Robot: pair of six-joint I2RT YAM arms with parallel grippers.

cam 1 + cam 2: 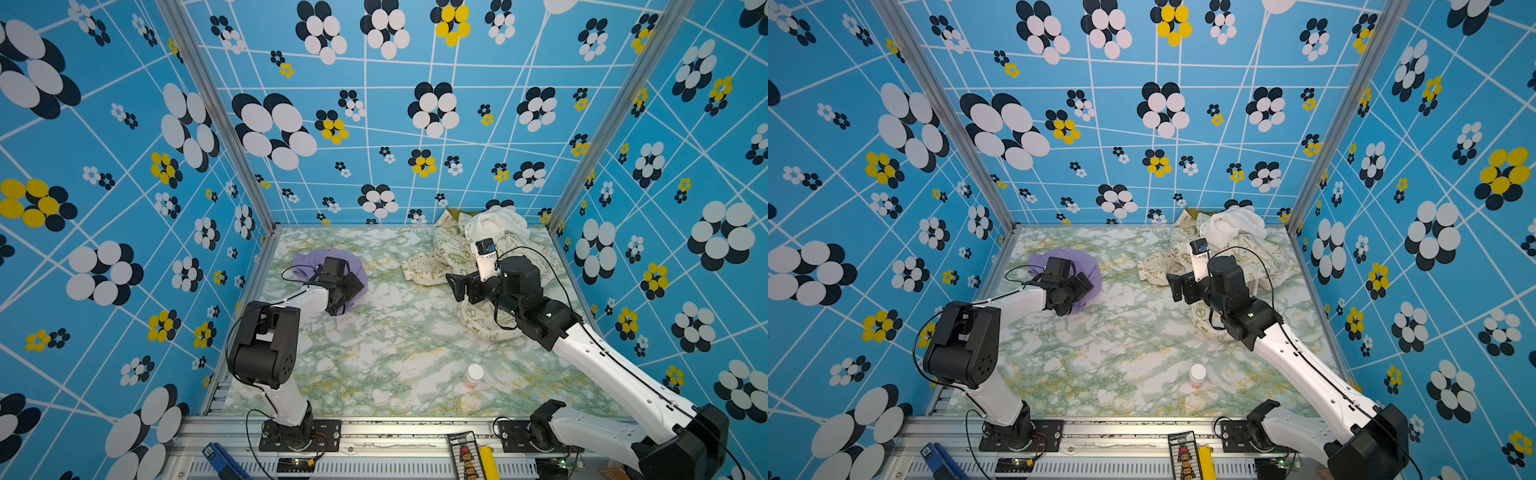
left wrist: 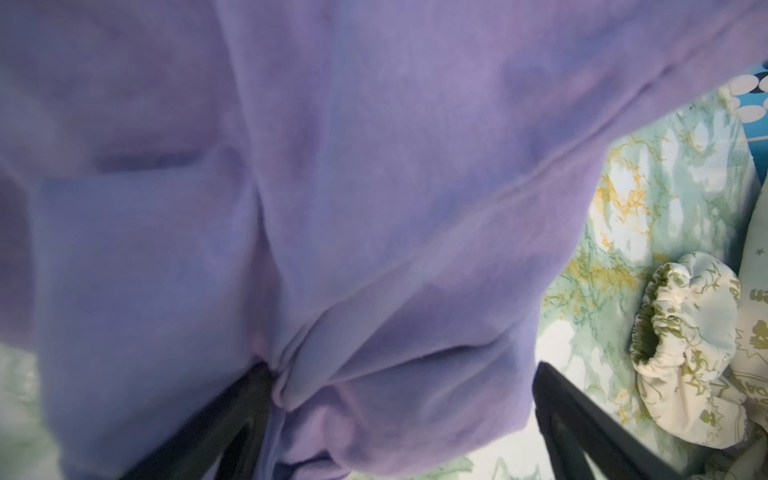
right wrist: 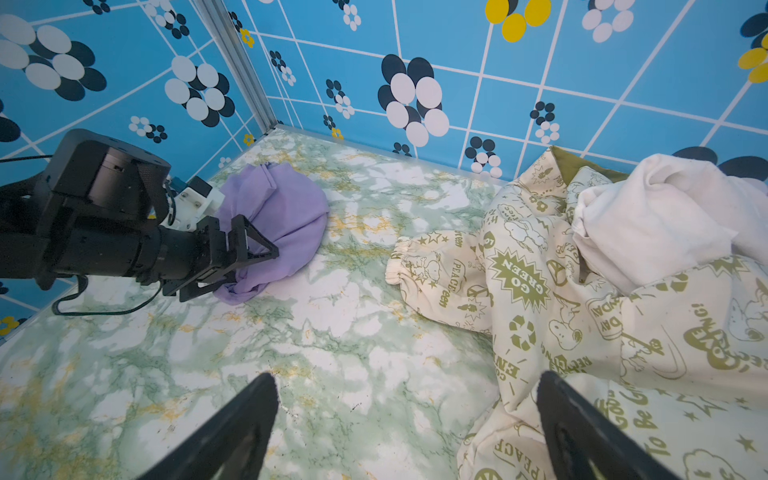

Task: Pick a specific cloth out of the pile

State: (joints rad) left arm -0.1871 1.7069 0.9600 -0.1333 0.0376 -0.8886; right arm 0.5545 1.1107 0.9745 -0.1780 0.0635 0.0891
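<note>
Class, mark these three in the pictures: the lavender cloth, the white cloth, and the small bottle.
lavender cloth (image 3: 286, 208), right wrist view, on its rounded bulge.
white cloth (image 3: 648, 216), right wrist view, on its front fold.
small bottle (image 1: 473, 374), a top view, on its white cap.

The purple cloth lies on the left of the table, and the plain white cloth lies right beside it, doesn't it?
Not quite. The purple cloth does lie on the left, but the white cloth sits on top of the cream printed pile in the far right corner, as both top views show.
</note>
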